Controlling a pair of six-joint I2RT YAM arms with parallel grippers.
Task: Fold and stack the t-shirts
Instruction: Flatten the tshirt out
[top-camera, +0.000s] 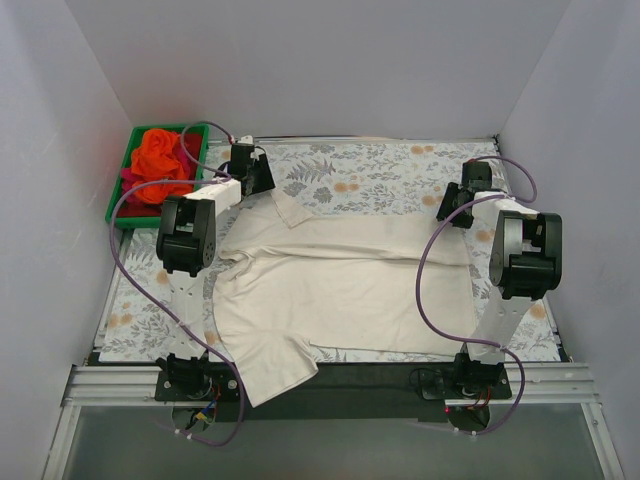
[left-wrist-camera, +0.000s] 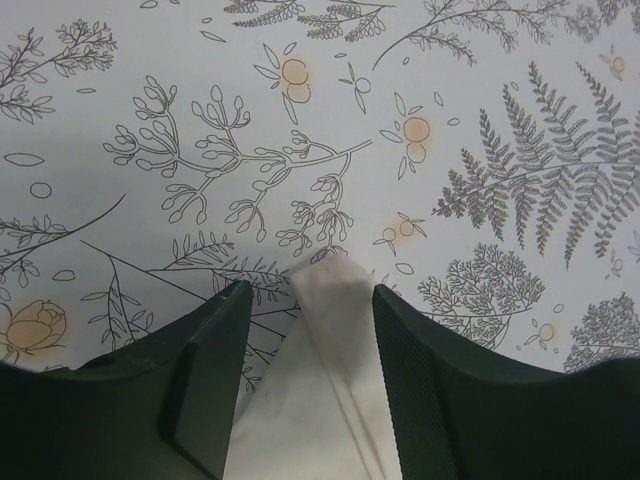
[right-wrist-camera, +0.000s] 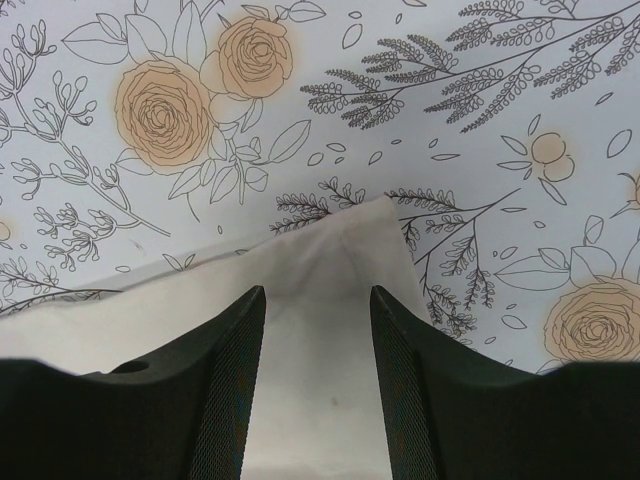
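- One cream t-shirt (top-camera: 340, 290) is lying spread flat across the middle of the floral-covered worktop (top-camera: 400, 175).
- Its long axis is running left to right across the frame. The sleeves are sitting at the left end and the straight hem at the right end.
- One sleeve (top-camera: 268, 368) is hanging over the worktop's near edge at lower left. The other (top-camera: 292, 207) is pointing toward the upper left.
- One green bin (top-camera: 120, 200) is sitting in the upper left corner of the top view. It is holding bunched orange cloth (top-camera: 160, 158) with red-magenta cloth (top-camera: 134, 180) beside it. How many shirts are in the bin cannot be told.
- The left gripper (top-camera: 252, 178) is sitting at the upper sleeve. In the left wrist view its jaws (left-wrist-camera: 308, 290) are standing apart, straddling a narrow strip of cream cloth and not pinching it.
- The right gripper (top-camera: 452, 208) is sitting at the shirt's upper right corner. In the right wrist view its jaws (right-wrist-camera: 318, 295) are also standing apart, with the cream corner lying flat between them.
- Two arms and two grippers are showing.
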